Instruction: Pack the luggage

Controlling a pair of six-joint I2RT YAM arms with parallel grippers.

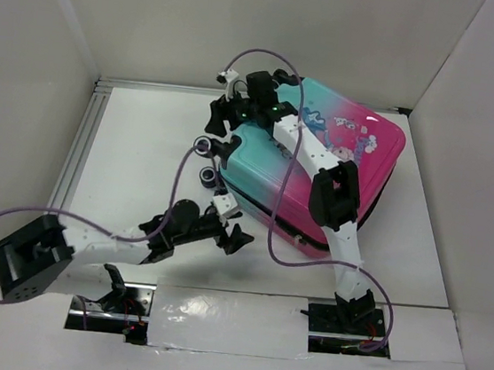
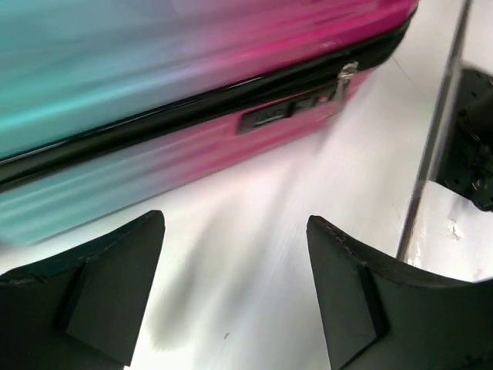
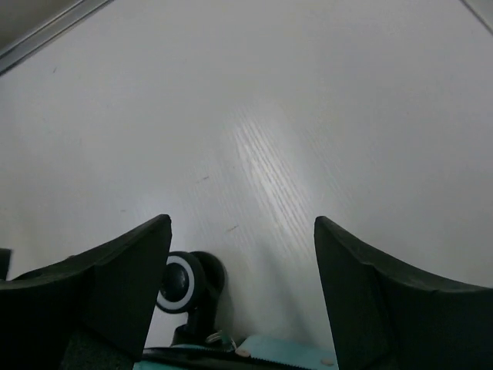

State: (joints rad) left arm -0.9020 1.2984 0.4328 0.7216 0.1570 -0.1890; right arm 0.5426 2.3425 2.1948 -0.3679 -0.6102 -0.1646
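Note:
The luggage (image 1: 379, 160) lies flat and zipped shut on the white table, teal on the left fading to pink on the right, with cartoon figures on top. Its black wheels (image 1: 204, 146) stick out at the left end. My right gripper (image 1: 225, 116) reaches over the shell to the far-left corner and stands open above the table; its wrist view shows one wheel (image 3: 181, 279) and a teal corner (image 3: 285, 359) just below the open gripper (image 3: 243, 262). My left gripper (image 1: 234, 237) is open by the near side, facing the zipper pull (image 2: 347, 73), with bare table inside the gripper (image 2: 235, 258).
White walls close in the table on three sides. An aluminium rail (image 1: 77, 148) runs along the left edge. Purple cables loop from both arms, one over the luggage (image 1: 270, 232). The right arm's black base (image 2: 470, 146) stands past a strip to the right.

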